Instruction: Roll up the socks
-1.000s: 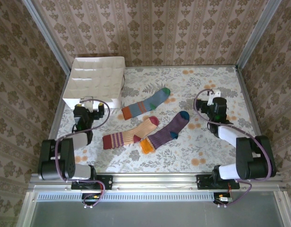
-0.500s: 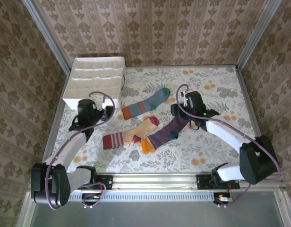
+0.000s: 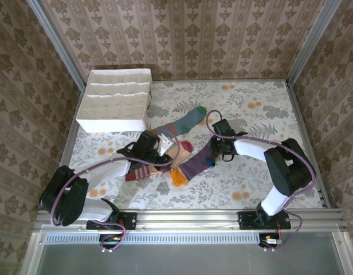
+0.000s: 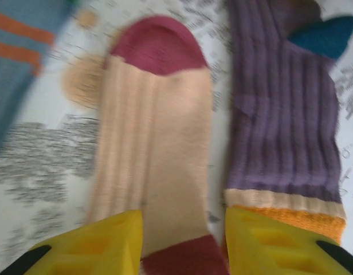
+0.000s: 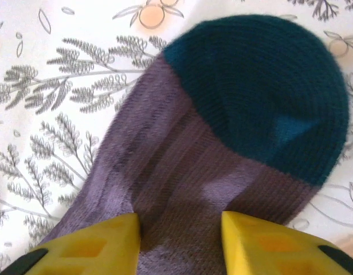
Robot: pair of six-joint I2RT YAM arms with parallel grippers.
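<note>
Three socks lie flat mid-counter [image 3: 251,109], on its floral surface, none rolled; the grey-blue fabric sock with green toe and orange cuff [image 3: 185,121] is farthest back; the peach fabric sock with maroon stripes [image 3: 177,152] lies in front of it; the purple fabric sock with teal toe [image 3: 195,165] is just right of the peach one, its orange cuff by the peach one's maroon heel.

Left claw [image 4: 182,229] is low over the peach sock; yellow fingers parted astride it, nothing pinched.

Right claw [image 5: 179,226] is low over the purple sock beside the teal toe; fingers likewise parted on flat fabric.

A white partitioned box [image 3: 113,100] sits at the far-left corner, close beside the grey-blue sock's cuff.
</note>
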